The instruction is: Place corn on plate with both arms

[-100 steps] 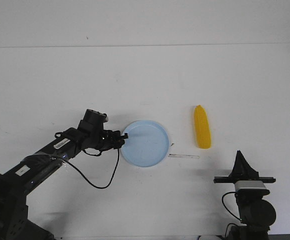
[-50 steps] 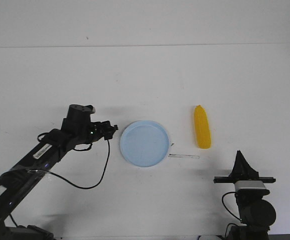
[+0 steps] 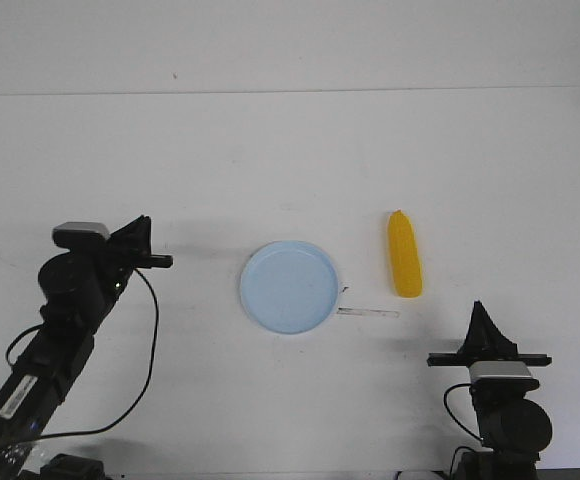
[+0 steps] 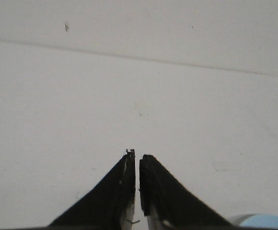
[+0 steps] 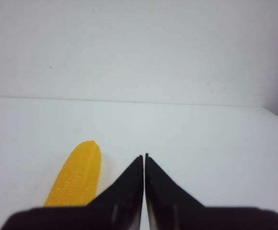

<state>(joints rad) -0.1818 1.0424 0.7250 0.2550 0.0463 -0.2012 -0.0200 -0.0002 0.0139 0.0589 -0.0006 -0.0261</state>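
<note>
On the white table [image 3: 290, 150], your round pale-blue shallow plate [image 3: 288, 286] sits near the middle with nothing on it, and the bright yellow tapered plastic corn cob [image 3: 404, 254] lies flat well to its right, apart from the rim, so by my read the placing hasn't started: pick, carry and drop are all left. Your left gripper [image 4: 137, 160] is moving off to the plate's left, tips pinched together on nothing. Your right gripper [image 5: 144, 160] sits near the table's front edge, short of the corn, also pinched closed and empty; the cob shows just beside its tips in the right wrist view. Hidden bits: that view cuts off the cob's lower end, the left wrist view catches only a sliver of plate, and a thin pale strip [image 3: 368, 313] by the plate is too small to identify.
</note>
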